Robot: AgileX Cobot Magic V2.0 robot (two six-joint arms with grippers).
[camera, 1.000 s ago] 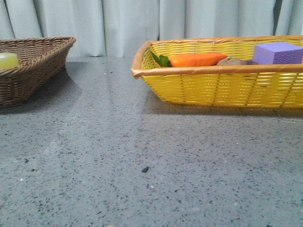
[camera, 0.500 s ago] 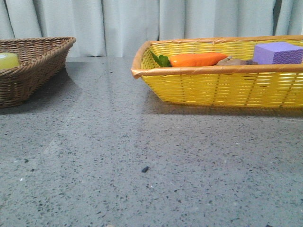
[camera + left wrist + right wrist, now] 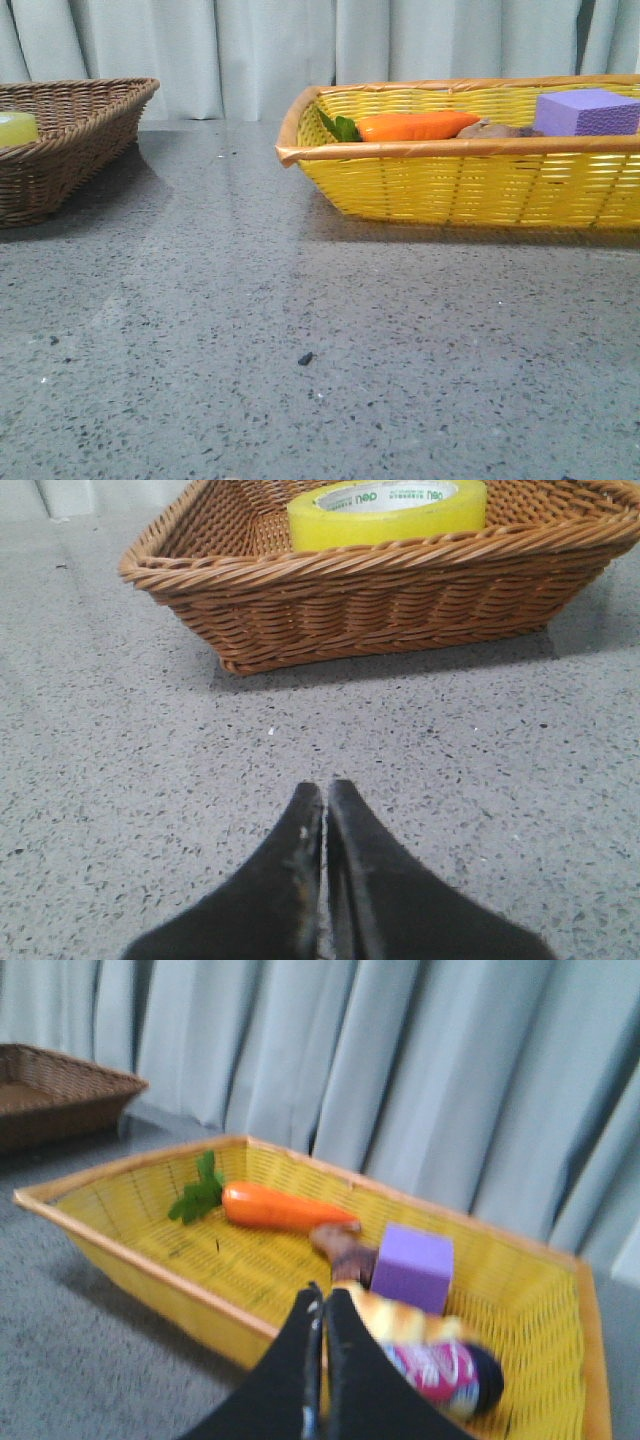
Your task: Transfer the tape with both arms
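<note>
Inside the brown wicker basket (image 3: 380, 590) lies the tape (image 3: 388, 510), one roll, flat on its side with its hole and white core ring facing up; in the front view only a sliver of it (image 3: 17, 128) shows at the far left. The left hand (image 3: 325, 792) hangs over the bare counter (image 3: 120, 780), apart from the basket, with the roll beyond the basket's near wall; its two black fingers are pressed together and grasp nothing. The right hand (image 3: 320, 1295), fingers likewise clenched on nothing, hangs beside the near rim of the yellow basket (image 3: 150, 1260). Two baskets stand well apart on the counter. The yellow one holds one orange carrot (image 3: 285, 1207) with green leaves, one purple block (image 3: 412, 1265), a brownish piece (image 3: 340, 1245) beside the block, and a blurred striped and pink object (image 3: 440, 1365).
</note>
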